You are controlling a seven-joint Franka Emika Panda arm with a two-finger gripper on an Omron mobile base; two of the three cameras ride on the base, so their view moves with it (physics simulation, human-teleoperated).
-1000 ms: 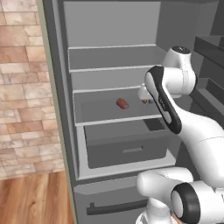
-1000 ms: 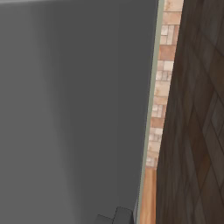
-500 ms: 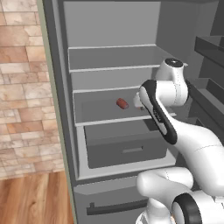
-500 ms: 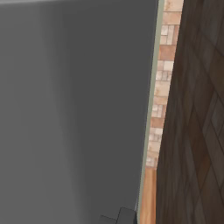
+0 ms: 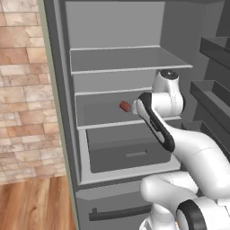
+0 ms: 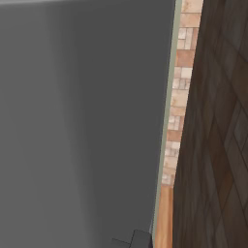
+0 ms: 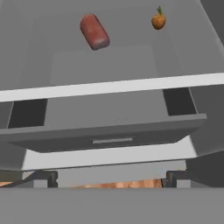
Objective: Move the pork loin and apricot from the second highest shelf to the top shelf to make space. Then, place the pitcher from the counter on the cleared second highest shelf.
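Arm bent before the second highest shelf (image 5: 103, 119), end effector (image 7: 111, 179) spread wide, holding nothing.

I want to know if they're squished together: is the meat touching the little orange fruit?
Apart. The hand view shows bare grey shelf between the meat and the fruit.

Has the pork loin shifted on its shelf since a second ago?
No. In the left base view the pork loin lies at the same spot on the second highest shelf as before, above the grey drawer.
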